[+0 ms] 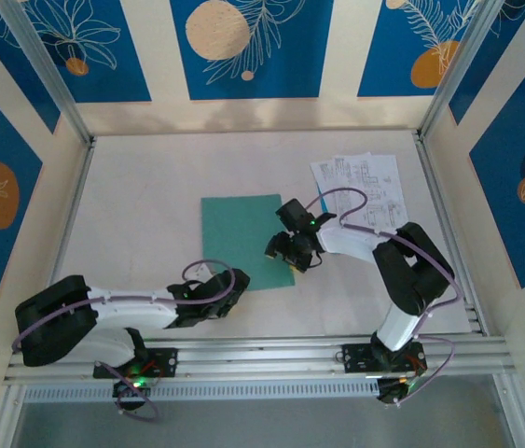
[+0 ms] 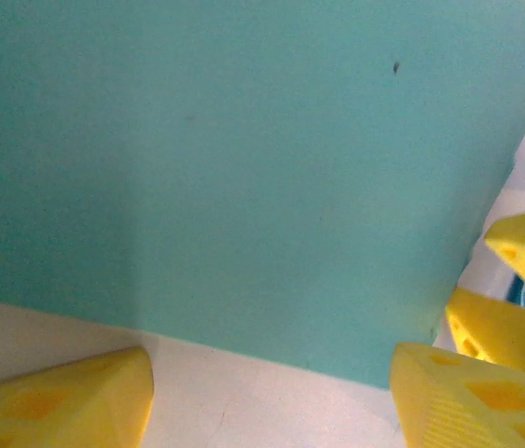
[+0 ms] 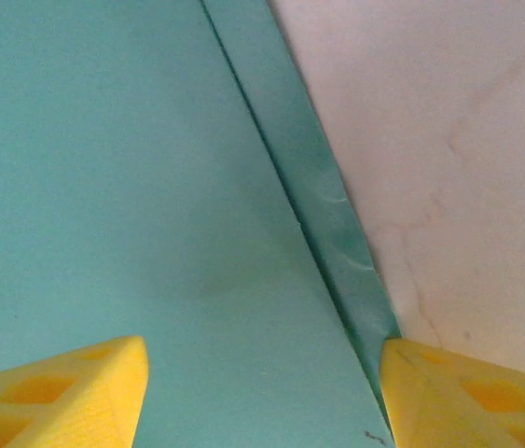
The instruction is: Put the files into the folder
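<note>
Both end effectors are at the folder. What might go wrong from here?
The right end effector straddles, jaws open, the right edge of the folder; there the cover and lower leaf lie close, so closing may pinch both. The left end effector hangs open at the near edge, not pinning it; the folder could slide. The files lie beside the right arm; a swing might scatter them.
</note>
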Available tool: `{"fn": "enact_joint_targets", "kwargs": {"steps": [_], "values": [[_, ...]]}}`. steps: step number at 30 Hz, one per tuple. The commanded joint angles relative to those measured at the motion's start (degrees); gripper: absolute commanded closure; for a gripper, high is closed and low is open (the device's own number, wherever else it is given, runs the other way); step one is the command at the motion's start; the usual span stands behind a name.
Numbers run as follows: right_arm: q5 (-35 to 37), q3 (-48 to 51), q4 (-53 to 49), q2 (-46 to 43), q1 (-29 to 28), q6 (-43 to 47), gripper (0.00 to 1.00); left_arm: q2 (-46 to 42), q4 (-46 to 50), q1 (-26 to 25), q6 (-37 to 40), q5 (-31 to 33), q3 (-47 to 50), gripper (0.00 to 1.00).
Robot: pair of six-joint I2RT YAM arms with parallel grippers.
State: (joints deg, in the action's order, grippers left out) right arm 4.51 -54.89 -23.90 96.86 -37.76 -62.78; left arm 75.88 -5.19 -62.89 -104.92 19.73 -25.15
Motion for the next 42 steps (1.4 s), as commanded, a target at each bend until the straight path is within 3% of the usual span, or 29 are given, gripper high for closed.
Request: {"fn": "enact_joint_targets", "kwargs": {"steps": [1, 12, 28, 42], "values": [[1.09, 3.13, -4.29, -2.41, -0.87, -6.4, 0.32, 1.61, -6.75, 0.05, -3.92, 3.81, 2.23, 0.34], [0.1, 7.07, -2.54, -4.49, -2.66, -14.48, 0.32, 1.52, -13.54, 0.06, -7.72, 6.71, 7.44, 0.46], [-2.01, 8.2, -0.31, -2.56, -2.24, -15.22, 0.31, 3.11, -25.63, -1.17, -5.7, 8.76, 10.69, 0.53], [-4.07, 9.45, 1.4, -2.18, -1.11, -15.13, 0.31, 4.4, -27.04, -2.8, -6.83, 10.07, 10.38, 0.62]]}}
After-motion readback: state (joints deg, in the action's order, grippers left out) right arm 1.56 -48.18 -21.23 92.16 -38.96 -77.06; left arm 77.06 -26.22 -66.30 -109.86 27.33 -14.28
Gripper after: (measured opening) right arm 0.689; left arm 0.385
